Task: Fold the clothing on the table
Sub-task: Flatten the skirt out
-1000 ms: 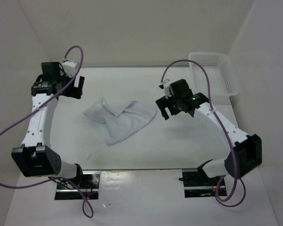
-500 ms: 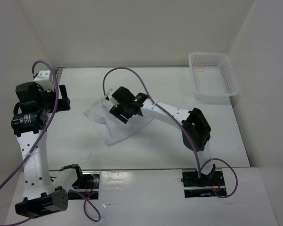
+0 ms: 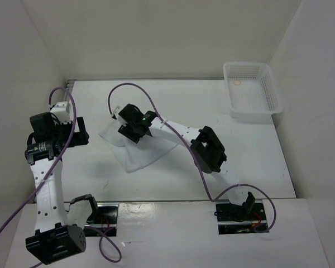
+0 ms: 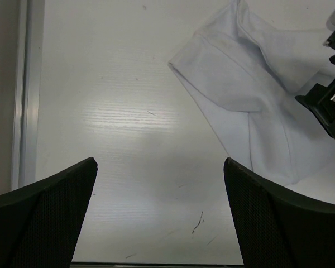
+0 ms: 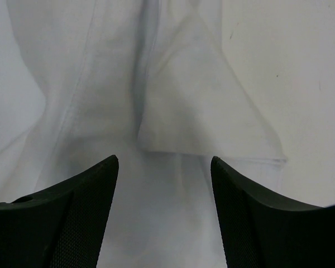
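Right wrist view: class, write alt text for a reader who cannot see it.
Creased white clothing fills most of the frame, bare table at the right. The open right gripper shows two dark fingers along the bottom edge.

Top view: bright, even, diffuse light from overhead. White walls (image 3: 156,39) & table (image 3: 257,156) nearly merge, low contrast. Soft, faint shadows under both arms; sharp overall, no motion blur.

Left wrist view: broad glare patch centre-left of frame, showing fine streaks & scuffs on the surface. Clothing (image 4: 251,84) upper right is crisp, creases shaded grey-blue. Left gripper fingers (image 4: 44,218) at bottom corners near black, underexposed.

Right wrist view: dimmer, bluish cast. Deepest shadow in the centre crease; fold edges slightly soft. Right gripper fingers (image 5: 61,218) dark at bottom, mesh texture just visible. Upper right brightest.
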Robot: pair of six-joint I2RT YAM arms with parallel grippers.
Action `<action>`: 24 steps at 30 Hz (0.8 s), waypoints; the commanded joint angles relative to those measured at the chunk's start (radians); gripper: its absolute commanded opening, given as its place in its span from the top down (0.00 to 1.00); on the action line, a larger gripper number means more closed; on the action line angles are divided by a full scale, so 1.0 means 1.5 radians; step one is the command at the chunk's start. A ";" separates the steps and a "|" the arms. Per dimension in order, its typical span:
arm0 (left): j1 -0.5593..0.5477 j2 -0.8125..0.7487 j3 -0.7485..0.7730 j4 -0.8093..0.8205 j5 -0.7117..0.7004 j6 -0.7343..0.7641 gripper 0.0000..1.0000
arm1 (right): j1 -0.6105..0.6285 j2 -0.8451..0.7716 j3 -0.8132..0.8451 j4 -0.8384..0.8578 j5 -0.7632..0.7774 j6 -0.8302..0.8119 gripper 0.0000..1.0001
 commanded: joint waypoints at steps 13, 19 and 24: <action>0.007 -0.018 -0.011 0.057 0.023 0.014 0.00 | -0.029 0.214 0.337 -0.148 -0.056 0.006 0.44; 0.007 -0.006 -0.011 0.057 0.023 0.014 0.00 | -0.042 0.316 0.548 -0.292 -0.084 0.012 0.61; 0.007 -0.018 -0.011 0.057 0.023 0.014 0.00 | -0.042 0.378 0.684 -0.359 -0.097 0.011 0.95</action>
